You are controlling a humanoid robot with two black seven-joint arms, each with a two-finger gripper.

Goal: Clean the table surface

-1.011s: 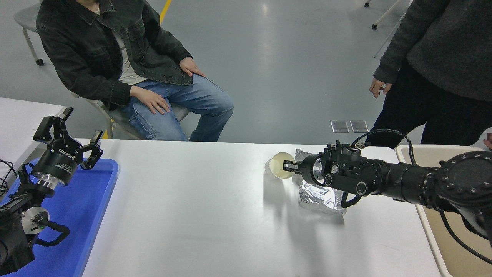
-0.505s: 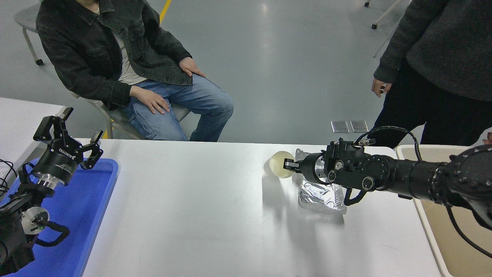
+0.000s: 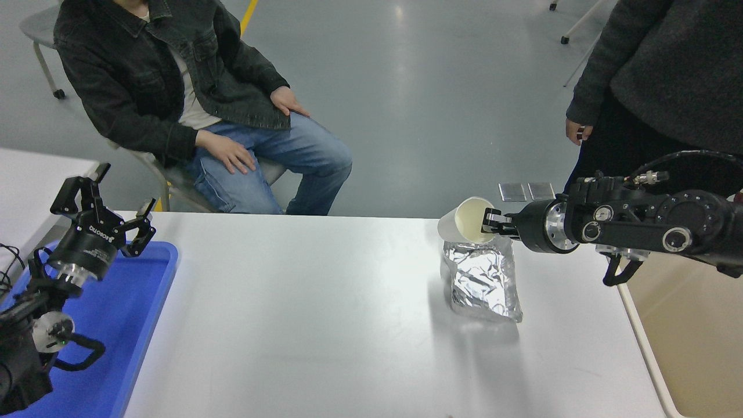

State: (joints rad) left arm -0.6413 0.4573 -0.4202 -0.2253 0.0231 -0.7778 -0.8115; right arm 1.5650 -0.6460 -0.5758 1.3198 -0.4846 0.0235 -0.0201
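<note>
The table surface fills the lower half of the view, wide and white, and serves as the landmark here. At its left end sits a blue tray, and above that tray the left gripper is parked with its fingers spread and nothing between them. At the table's right end a beige bin stands just beside the edge.

On the table, right of its middle and toward the far edge, lies a crumpled silver foil bag, resting flat. Just above the bag's far end the right gripper holds a white paper cup off the surface, tilted on its side with the mouth facing the camera. The fingers pinch the cup's rim, one seemingly inside the mouth.

Judging from this, the step in hand is carrying the cup off the table, most likely to the beige bin. The next move calls for swinging the arm right until the cup is over the bin, then releasing the pinch. After that, the foil bag is left to clear.

Beyond the table's far edge, a person in a dark jacket and jeans sits on a chair at the left, and another person in dark clothes stands at the right, close behind the right arm.
</note>
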